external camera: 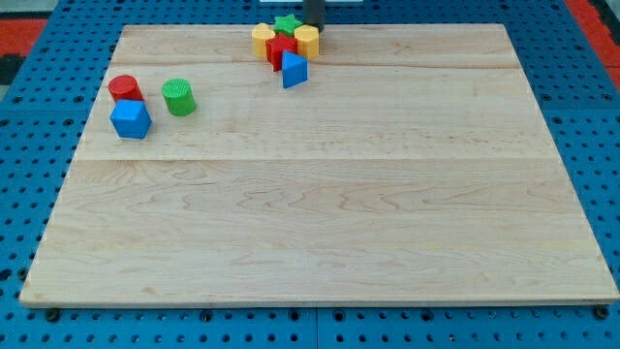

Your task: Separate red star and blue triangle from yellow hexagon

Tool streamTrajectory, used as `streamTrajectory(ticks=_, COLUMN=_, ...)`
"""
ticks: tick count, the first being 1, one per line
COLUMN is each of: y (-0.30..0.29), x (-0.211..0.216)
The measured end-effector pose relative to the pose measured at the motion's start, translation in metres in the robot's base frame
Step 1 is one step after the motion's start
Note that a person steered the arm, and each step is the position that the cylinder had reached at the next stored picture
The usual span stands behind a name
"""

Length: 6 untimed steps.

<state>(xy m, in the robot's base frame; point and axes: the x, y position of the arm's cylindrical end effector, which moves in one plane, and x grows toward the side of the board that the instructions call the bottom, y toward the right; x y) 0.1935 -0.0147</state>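
Note:
A tight cluster sits at the view's top centre of the wooden board (320, 194). The red star (281, 49) is in its middle. The blue triangle (294, 70) touches the star's lower right. The yellow hexagon (307, 41) touches the star's upper right. A second yellow block (263, 39) is at the star's upper left and a green star (286, 23) is behind. My tip (313, 28) comes down from the top edge and stands right behind the yellow hexagon, beside the green star.
At the view's left stand a red cylinder (125, 88), a green cylinder (178, 97) and a blue cube (130, 119), close together. The board lies on a blue perforated table (29, 155).

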Motion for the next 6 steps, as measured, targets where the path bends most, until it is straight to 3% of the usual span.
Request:
streamTrajectory(ticks=4, y=-0.109, x=0.034)
streamTrajectory(ticks=5, y=-0.061, x=0.036)
streamTrajectory(ticks=6, y=-0.039, x=0.082)
